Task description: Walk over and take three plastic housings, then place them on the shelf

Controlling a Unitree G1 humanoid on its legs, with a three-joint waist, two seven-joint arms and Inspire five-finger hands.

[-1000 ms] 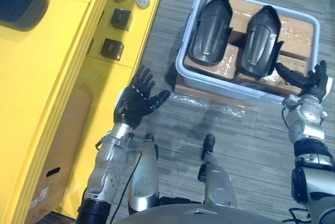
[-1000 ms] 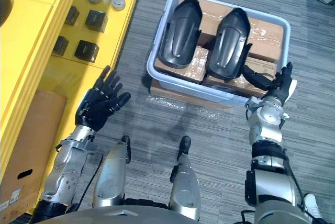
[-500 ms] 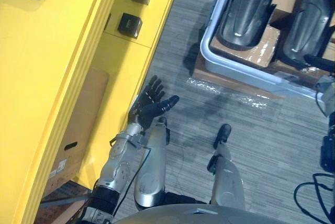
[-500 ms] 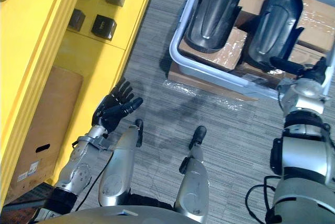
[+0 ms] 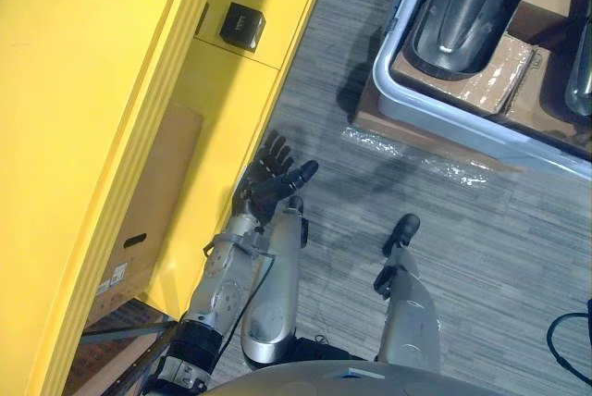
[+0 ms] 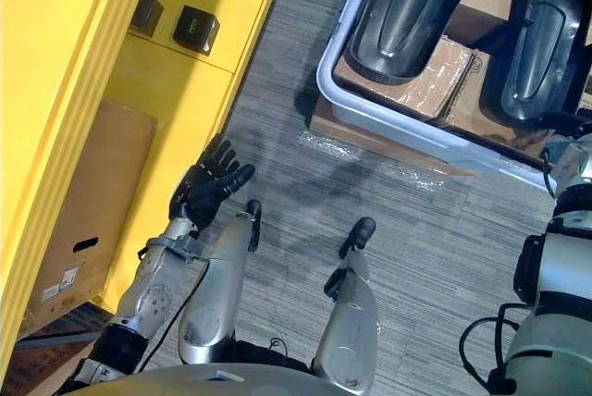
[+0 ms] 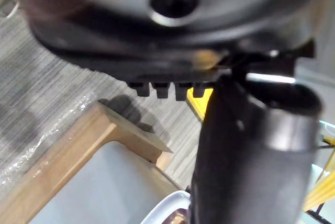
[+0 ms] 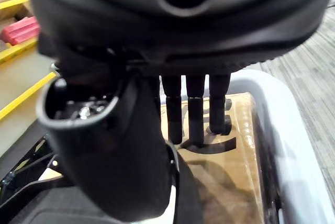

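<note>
Inside tub (image 6: 407, 133), glossy, seemingly plastic housings (image 6: 402, 7)

Grey floor (image 6: 444, 229) bearing cardboard base (image 6: 324, 126), tray (image 5: 462, 130)

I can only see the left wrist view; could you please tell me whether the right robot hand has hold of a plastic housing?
Observer: No, the right robot hand has straight fingers over the cardboard in the grey tub.
Operator: Thank you; how many housings are in there?
Observer: Two: the left housing and the right housing, side by side on the cardboard.
Operator: And the other one?
Observer: The left robot hand is open, fingers spread, low beside the yellow shelf.
</note>
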